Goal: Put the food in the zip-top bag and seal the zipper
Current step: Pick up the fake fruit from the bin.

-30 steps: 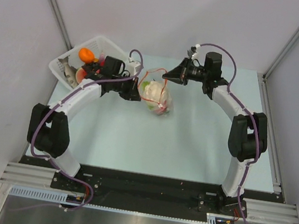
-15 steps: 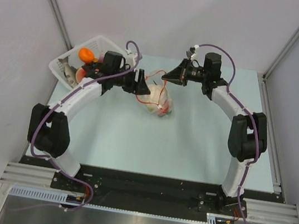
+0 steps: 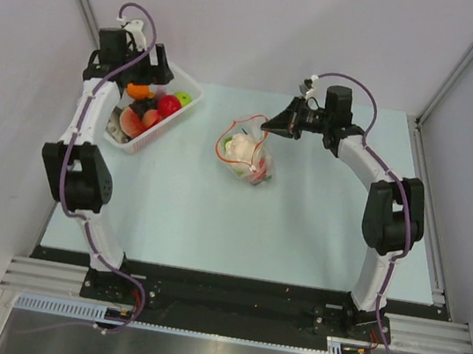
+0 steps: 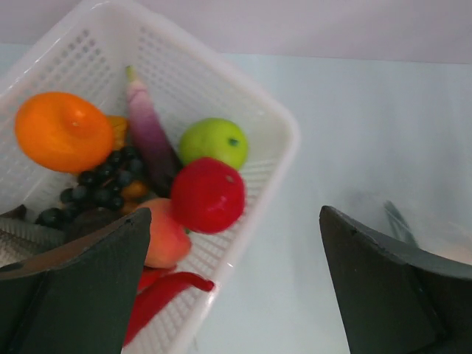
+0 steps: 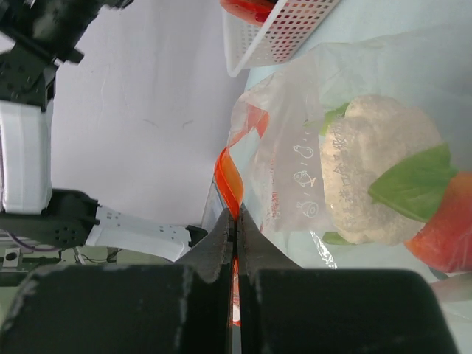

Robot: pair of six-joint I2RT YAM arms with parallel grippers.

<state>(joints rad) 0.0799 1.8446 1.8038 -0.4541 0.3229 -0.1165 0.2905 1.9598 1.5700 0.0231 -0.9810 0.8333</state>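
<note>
The zip-top bag [image 3: 246, 154] lies mid-table with its mouth held up. Inside it are a white cauliflower [image 5: 376, 166] with green leaves and a red tomato [image 5: 451, 237]. My right gripper [image 3: 268, 126] is shut on the red-orange zipper [image 5: 230, 181] at the mouth's right side, and the strip is pinched between its fingers [image 5: 236, 218]. My left gripper [image 4: 234, 221] hangs open and empty above the near rim of the white basket [image 4: 284, 133]. More food lies in that basket: an orange [image 4: 63, 131], a red tomato [image 4: 208, 194], a green fruit [image 4: 214, 140] and a red chili [image 4: 158, 295].
The white slatted basket [image 3: 179, 113] stands at the back left against the wall, and it also holds dark grapes [image 4: 99, 188] and a purple eggplant [image 4: 147, 125]. The left arm [image 3: 89, 119] stands upright along the left wall. Pale blue table [image 3: 301, 222] surrounds the bag.
My left gripper has opened and swung away from the bag's mouth, back and to the left over the basket. The right gripper has kept its hold on the zipper.
</note>
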